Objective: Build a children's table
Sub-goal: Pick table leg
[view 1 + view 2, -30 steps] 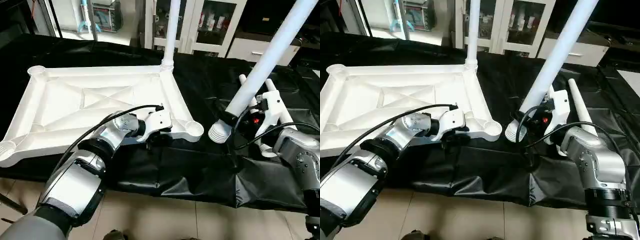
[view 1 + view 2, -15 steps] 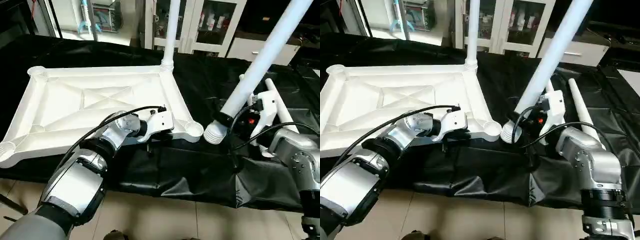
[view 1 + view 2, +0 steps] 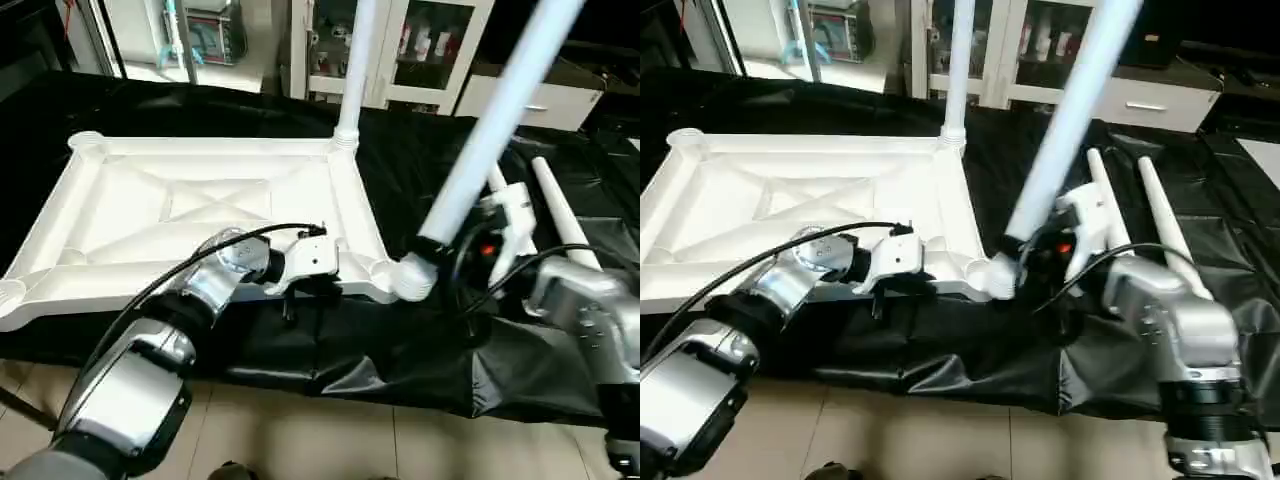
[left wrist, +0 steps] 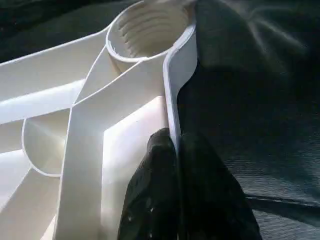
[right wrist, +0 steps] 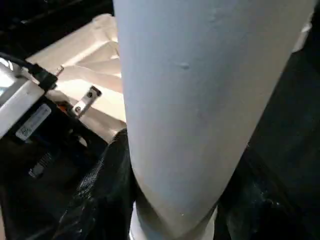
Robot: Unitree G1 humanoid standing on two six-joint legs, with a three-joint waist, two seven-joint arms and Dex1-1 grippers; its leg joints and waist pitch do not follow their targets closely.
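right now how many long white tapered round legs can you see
4: one upright in the tabletop's far corner socket, one held slanted by the right gripper, and two lying on the black cloth beyond that gripper.

The right claw [image 3: 440, 245] has carried its leg [image 3: 490, 130] toward the left claw [image 3: 300, 290]: a second ago the leg's ribbed foot [image 3: 412, 278] hung well apart from the tabletop [image 3: 200, 200], and now it is touching, or just beside, the near corner socket [image 4: 150, 25] that lies next to the left claw. The leg also leans less steeply away from the tabletop than before. The left claw's fingers [image 4: 160, 200] have closed on the tabletop's near rim, one on each side of it, where earlier they stood looser at that edge.
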